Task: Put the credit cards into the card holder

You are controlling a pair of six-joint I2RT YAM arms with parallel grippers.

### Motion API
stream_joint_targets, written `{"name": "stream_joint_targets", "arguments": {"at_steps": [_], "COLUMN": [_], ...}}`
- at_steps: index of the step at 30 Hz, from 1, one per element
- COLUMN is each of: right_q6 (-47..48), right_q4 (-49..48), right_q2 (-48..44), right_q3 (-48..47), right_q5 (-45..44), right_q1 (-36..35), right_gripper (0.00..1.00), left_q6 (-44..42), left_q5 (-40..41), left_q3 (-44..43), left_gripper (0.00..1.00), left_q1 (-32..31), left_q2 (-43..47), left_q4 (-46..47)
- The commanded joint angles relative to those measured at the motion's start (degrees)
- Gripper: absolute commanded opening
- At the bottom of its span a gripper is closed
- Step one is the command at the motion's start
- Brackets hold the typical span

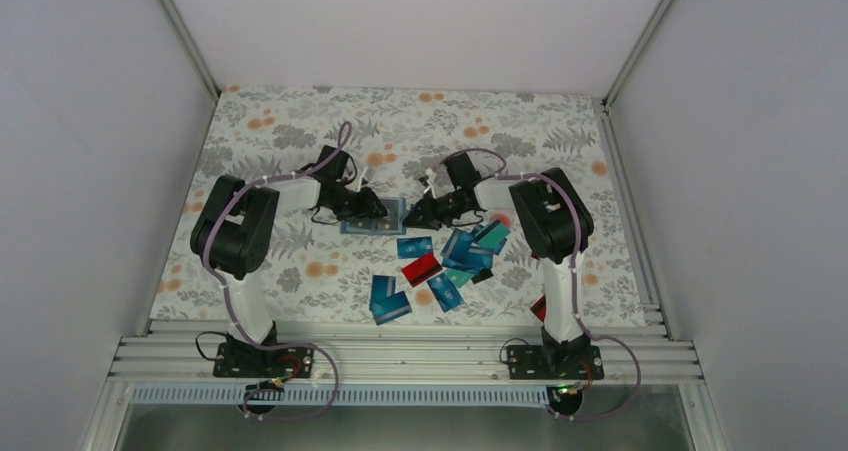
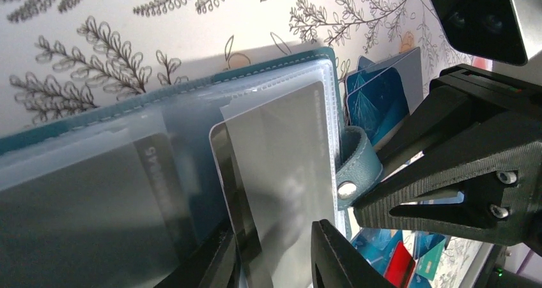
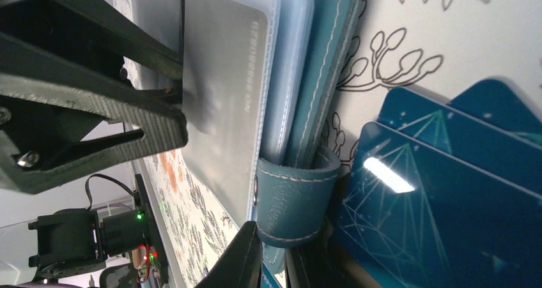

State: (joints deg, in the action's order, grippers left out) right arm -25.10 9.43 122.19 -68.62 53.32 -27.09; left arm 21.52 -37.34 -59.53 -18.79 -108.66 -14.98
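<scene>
The card holder [image 1: 366, 226] lies open on the floral cloth between my two grippers, its teal cover [image 2: 160, 93] and clear pockets facing up. A grey card [image 2: 281, 154] sits partly inside the top pocket. My left gripper [image 2: 273, 230] hovers over the card's near end, jaws parted, the card lying flat between and beneath them. My right gripper [image 3: 275, 253] is shut on the holder's edge just below the snap strap [image 3: 297, 198]. Loose credit cards [image 1: 445, 292], blue, teal and one red [image 1: 421, 268], are scattered in front of the holder.
Two dark blue cards [image 3: 434, 192] lie right beside the holder's strap side, under my right wrist. A pile of blue cards [image 1: 390, 301] sits near the table's front edge. The metal frame rail [image 1: 400, 356] runs along the front, and white walls enclose the other three sides.
</scene>
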Motion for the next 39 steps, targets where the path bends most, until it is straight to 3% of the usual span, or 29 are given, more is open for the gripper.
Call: {"name": "stream_joint_targets", "arguments": {"at_steps": [1, 5, 11, 16, 18, 22, 27, 39], "right_q6": [1.84, 2.9, 4.12, 3.75, 2.85, 0.19, -2.68, -4.52], "right_q4": [2.17, 4.18, 7.5, 8.38, 7.61, 6.13, 4.52, 4.1], "right_q2": [-0.99, -2.66, -6.27, -9.55, -9.82, -8.03, -4.93, -0.89], "right_q3": [-0.81, -0.94, -0.5, 0.01, -0.23, -1.83, -3.51, -5.46], "right_q5": [-4.15, -4.69, -5.6, -5.13, -4.34, -3.74, -4.5, -5.06], "right_q1": [-0.41, -0.39, -0.39, -0.57, -0.99, -2.38, -3.56, -4.27], "right_gripper": [0.1, 0.13, 0.2, 0.26, 0.27, 0.28, 0.29, 0.31], "left_q6": [-0.91, -1.12, -1.6, -2.31, -2.36, -2.23, -1.77, -2.17], "left_q5": [1.34, 2.59, 5.72, 10.15, 11.88, 13.83, 13.47, 14.01], "left_q3": [-0.19, -0.1, -0.19, -0.62, -0.15, 1.08, 1.78, 3.08], "left_gripper": [0.31, 0.38, 0.57, 0.61, 0.52, 0.25, 0.06, 0.02], "left_q1": [-1.07, -1.11, -1.16, -1.12, -1.24, -1.31, -1.59, -1.78], "left_q2": [2.27, 4.07, 8.29, 11.88, 12.55, 12.33, 10.9, 6.04], "left_q4": [-4.9, -6.74, -10.43, -13.17, -12.58, -10.51, -7.25, -4.36]}}
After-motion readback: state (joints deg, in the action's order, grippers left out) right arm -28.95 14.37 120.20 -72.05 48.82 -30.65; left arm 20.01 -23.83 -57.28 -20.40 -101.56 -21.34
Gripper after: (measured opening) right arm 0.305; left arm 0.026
